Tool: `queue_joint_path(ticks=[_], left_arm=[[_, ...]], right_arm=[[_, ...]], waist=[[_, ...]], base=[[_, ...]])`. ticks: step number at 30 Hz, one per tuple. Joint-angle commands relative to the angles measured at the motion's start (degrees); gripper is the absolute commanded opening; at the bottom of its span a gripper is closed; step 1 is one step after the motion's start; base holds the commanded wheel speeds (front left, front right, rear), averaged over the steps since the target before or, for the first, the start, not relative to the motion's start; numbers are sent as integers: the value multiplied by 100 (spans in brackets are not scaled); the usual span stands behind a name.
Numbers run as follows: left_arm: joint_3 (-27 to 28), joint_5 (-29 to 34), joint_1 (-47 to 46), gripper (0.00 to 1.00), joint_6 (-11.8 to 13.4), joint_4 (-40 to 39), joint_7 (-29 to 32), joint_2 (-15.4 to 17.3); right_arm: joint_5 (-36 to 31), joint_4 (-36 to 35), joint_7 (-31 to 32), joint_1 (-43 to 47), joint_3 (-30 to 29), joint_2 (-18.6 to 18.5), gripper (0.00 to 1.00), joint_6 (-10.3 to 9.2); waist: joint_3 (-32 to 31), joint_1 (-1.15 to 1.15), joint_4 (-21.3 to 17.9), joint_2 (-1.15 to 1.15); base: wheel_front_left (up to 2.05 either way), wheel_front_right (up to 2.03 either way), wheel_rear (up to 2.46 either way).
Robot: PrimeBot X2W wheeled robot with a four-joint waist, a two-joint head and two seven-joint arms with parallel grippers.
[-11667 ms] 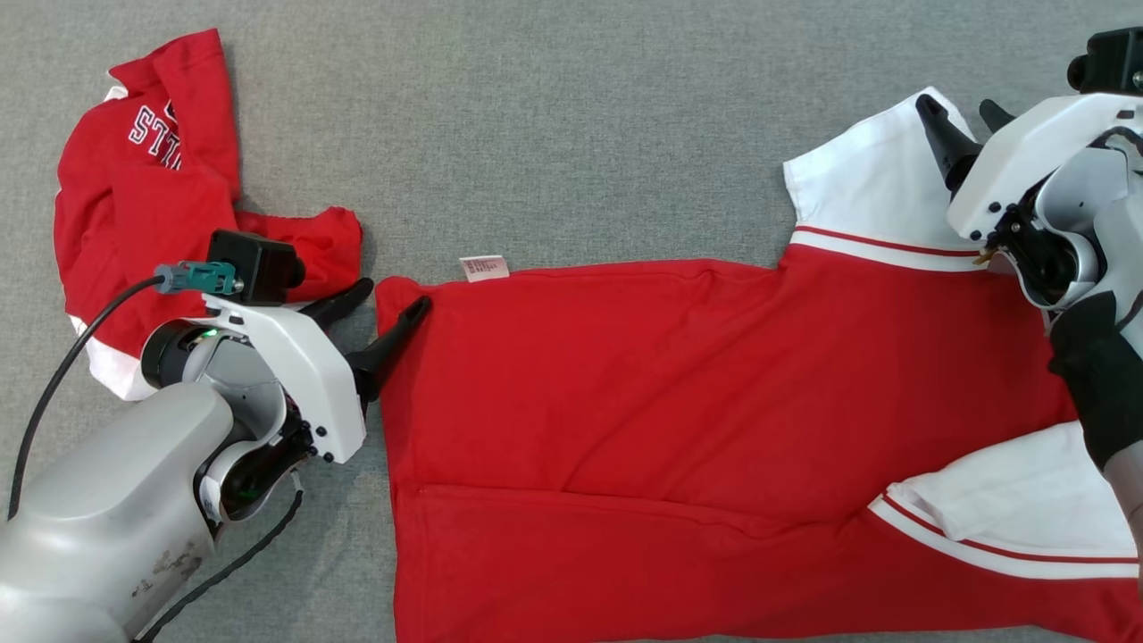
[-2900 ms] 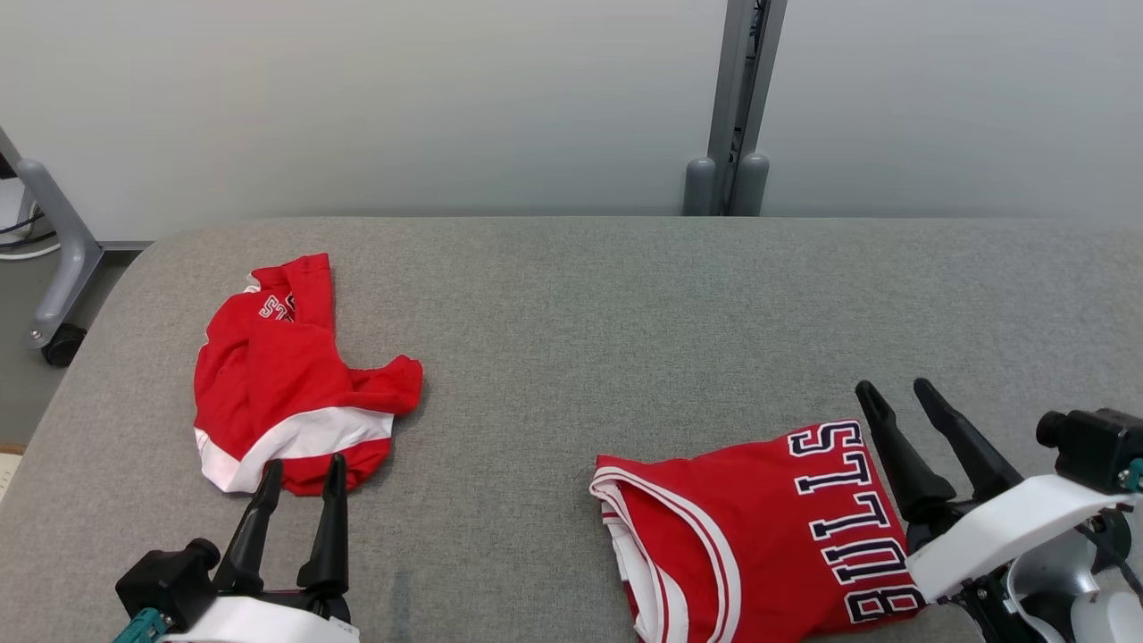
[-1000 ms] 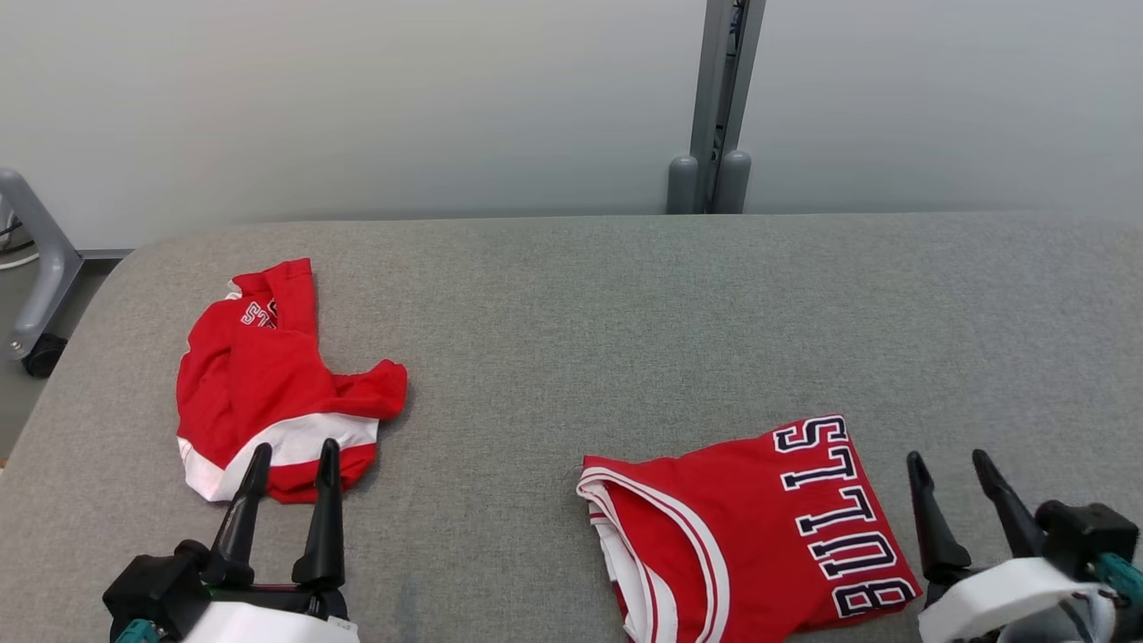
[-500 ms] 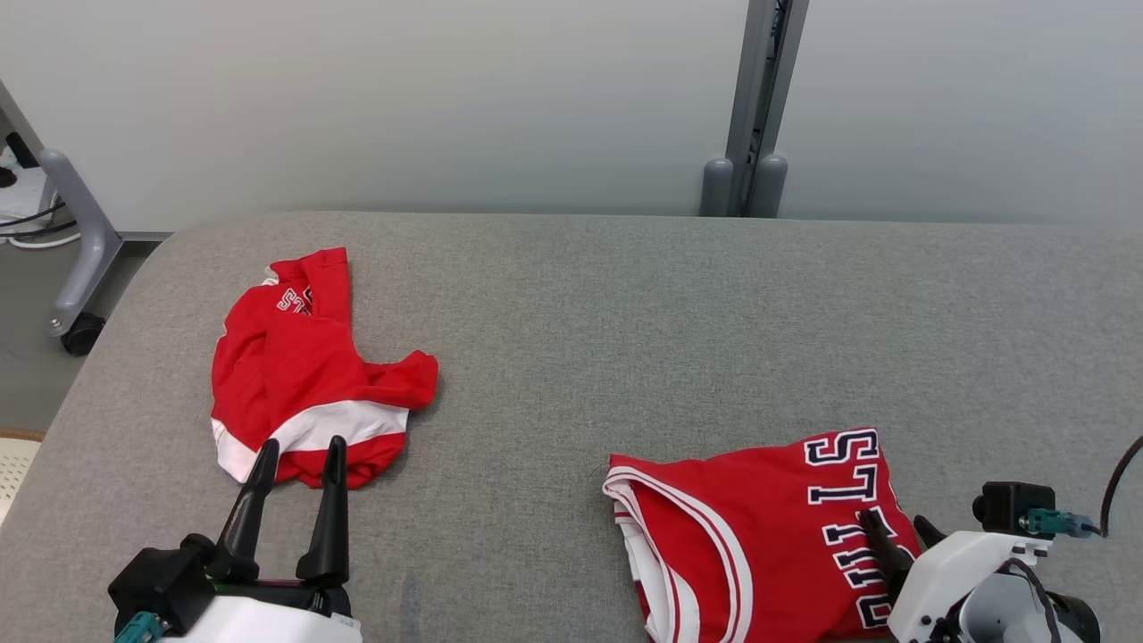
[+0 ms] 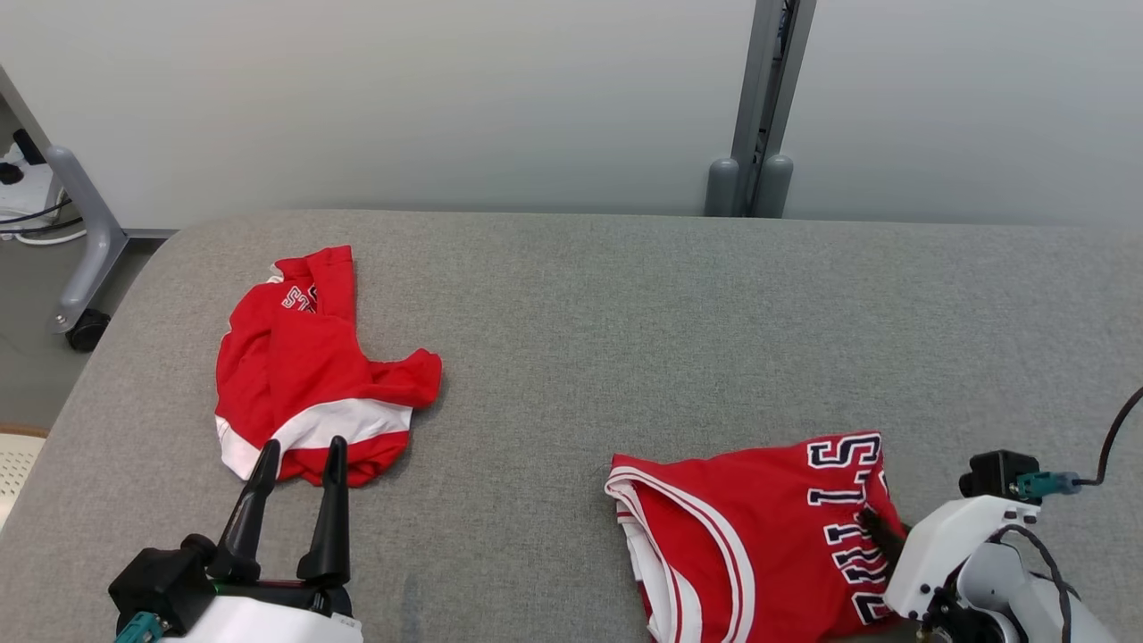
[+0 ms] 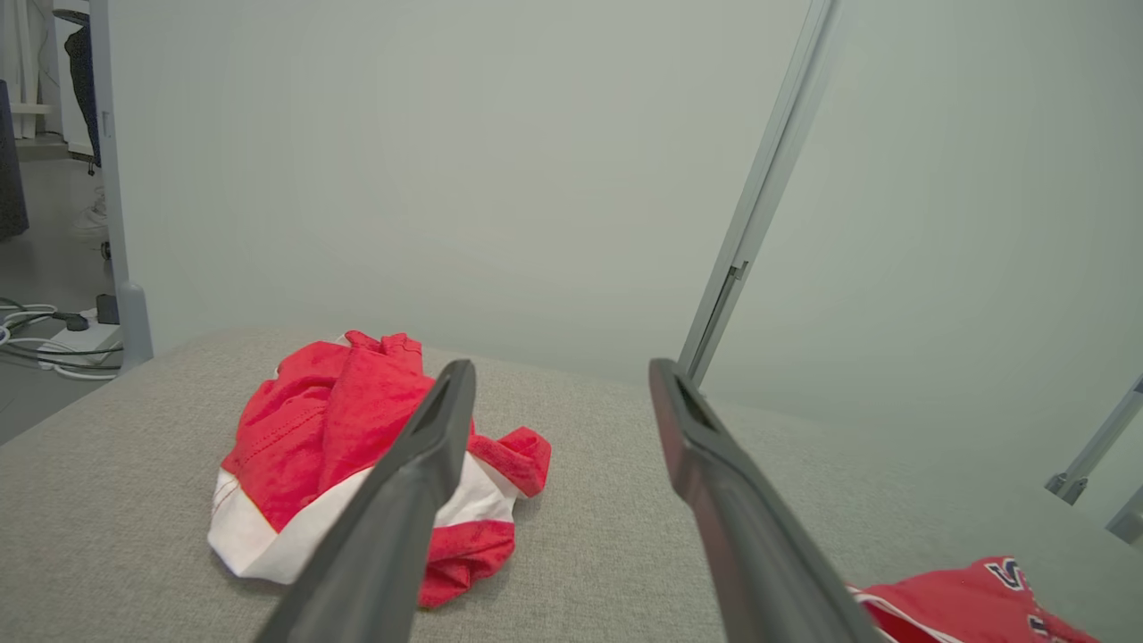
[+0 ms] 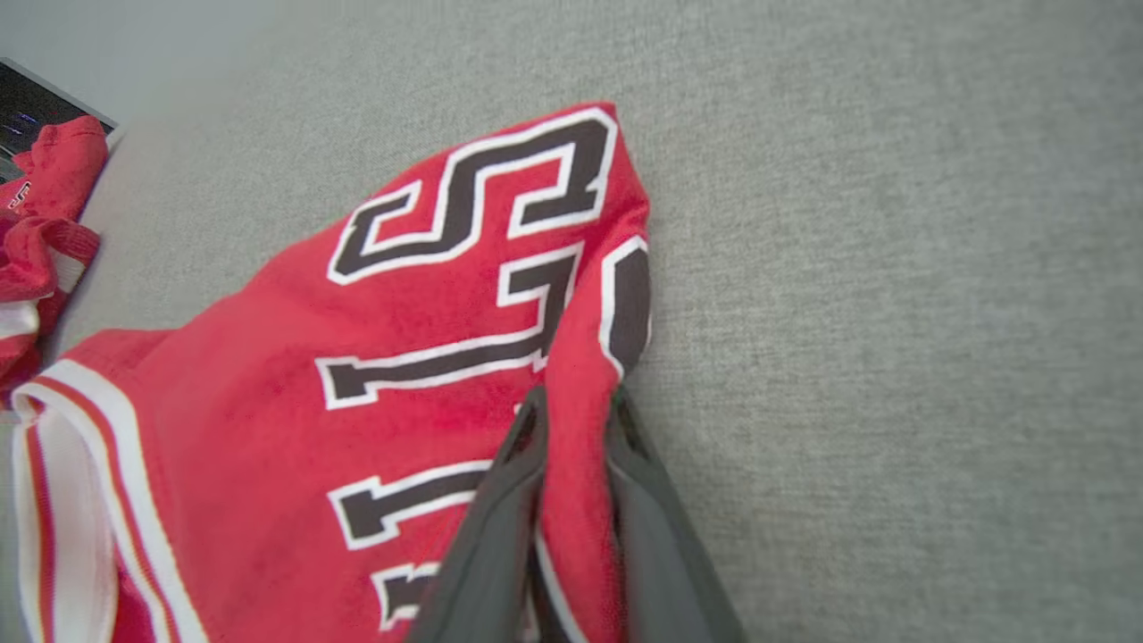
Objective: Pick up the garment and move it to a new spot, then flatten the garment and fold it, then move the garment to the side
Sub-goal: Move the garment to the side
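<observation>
In the right wrist view the right gripper (image 7: pixel 576 402) pinches the folded red lettered jersey (image 7: pixel 429 313) by its edge, front-right on the grey padded bench (image 7: pixel 893 268). The left gripper (image 5: pixel 302 442) stands released front-left, broad bench between.

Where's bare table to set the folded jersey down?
Free: middle of grey table, between crumpled red garment and Bulls jersey; far strip along the wall. Crowded: near left by left gripper; near right, where right gripper pinches the jersey.

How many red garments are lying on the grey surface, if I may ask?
2. A crumpled red garment lies at the left; a folded jersey lies at the right, its edge pinched by the right gripper. None seems hidden.
</observation>
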Motion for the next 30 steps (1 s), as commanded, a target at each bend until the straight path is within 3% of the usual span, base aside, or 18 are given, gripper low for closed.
queue_joint_path(ticks=[1,9,14,23,30], left_arm=[[16,-35,-101,100,-12,-1,0,10],[-79,-73,-200,100,-12,-134,-1,73],[-260,-190,-523,100,-12,-471,0,255],[-497,-451,-1085,100,-12,-1040,0,696],[-507,-559,-1278,100,-12,-1121,0,947]], right_arm=[[40,-107,-140,-109,62,-88,0,1],[-288,-461,-1143,-737,390,-520,0,0],[-677,-328,-1910,-1744,369,-950,0,0],[-1574,789,-2682,-3330,-795,-1256,0,1],[-2354,1723,-2828,-4131,-1811,-1420,0,0]], waist=[[15,0,-9,0],[272,0,-149,0],[948,0,-233,0],[2235,0,-229,0],[2685,0,-251,0]], base=[[0,0,0],[0,0,0],[0,0,0],[0,0,0],[0,0,0]])
